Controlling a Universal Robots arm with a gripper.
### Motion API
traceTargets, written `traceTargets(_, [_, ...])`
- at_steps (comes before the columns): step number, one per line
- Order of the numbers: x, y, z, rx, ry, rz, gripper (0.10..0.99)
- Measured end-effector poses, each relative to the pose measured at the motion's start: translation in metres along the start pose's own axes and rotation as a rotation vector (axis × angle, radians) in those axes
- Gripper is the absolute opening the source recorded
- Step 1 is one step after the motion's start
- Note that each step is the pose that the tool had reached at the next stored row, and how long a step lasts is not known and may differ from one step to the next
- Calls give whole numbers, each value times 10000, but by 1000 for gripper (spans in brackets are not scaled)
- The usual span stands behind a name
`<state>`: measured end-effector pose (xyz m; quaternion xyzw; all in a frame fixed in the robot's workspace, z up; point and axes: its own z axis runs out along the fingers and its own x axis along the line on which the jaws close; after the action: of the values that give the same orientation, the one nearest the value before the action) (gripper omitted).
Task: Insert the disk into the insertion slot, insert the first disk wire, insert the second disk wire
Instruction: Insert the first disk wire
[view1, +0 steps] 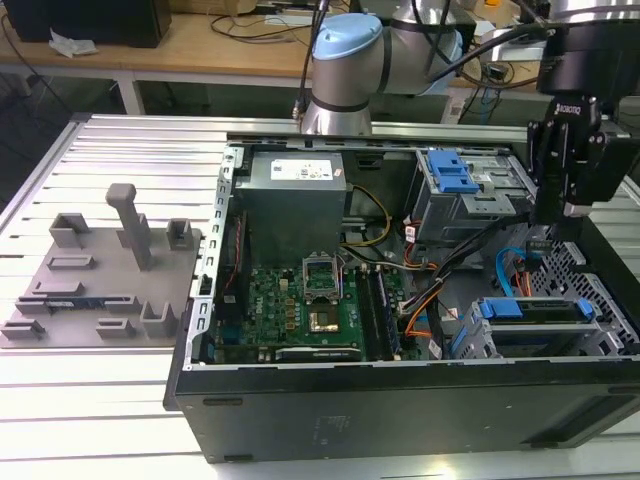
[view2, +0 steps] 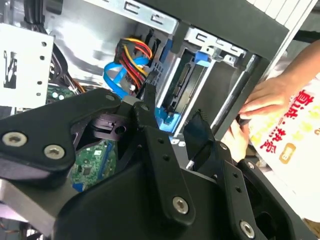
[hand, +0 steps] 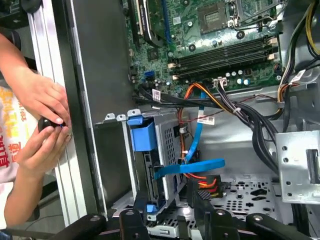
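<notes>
Slotted aluminium table (view1: 90, 400) carries an open desktop computer case (view1: 400, 425), and we start at the gripper (view1: 563, 215), which hangs in the upper right of the exterior view, over the case's drive corner. Its jaws stand apart in the second wrist view, and we see nothing clamped between them. Nearest to it in the first wrist view is the dark plug end of a red, yellow and orange power lead (hand: 204, 182). A flat blue data cable (hand: 192, 167) loops just beside that toward the rear edge of the disk (hand: 146, 137). The disk already sits in the insertion slot (hand: 169, 150), at the lower right of the exterior view. So we judge the wire steps to be in hand, though we cannot tell whether the blue cable is seated. Any move from here calls for squaring a plug to its narrow port. Beyond the case wall, a person's hands (hand: 45, 100) hold a small black object (hand: 47, 123).
</notes>
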<state>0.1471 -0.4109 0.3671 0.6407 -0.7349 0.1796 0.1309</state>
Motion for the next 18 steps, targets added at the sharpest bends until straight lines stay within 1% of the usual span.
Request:
traceTargets(3, [-85,10,15,6,37,1,502])
traceTargets(4, [-104,10,28,12,83,-3,502])
traceTargets(6, [-120,0,55,14,116,-6,502])
traceTargets(9, [-139,-15,91,15,123,-7,502])
traceTargets(14, [-166,-9,150,21,199,-1,502])
traceTargets(15, [-175,-8,166,1,211,42,502])
traceTargets(16, [-180,-7,180,-97,246,250,502])
traceTargets(18, [-181,-8,180,-115,257,290,502])
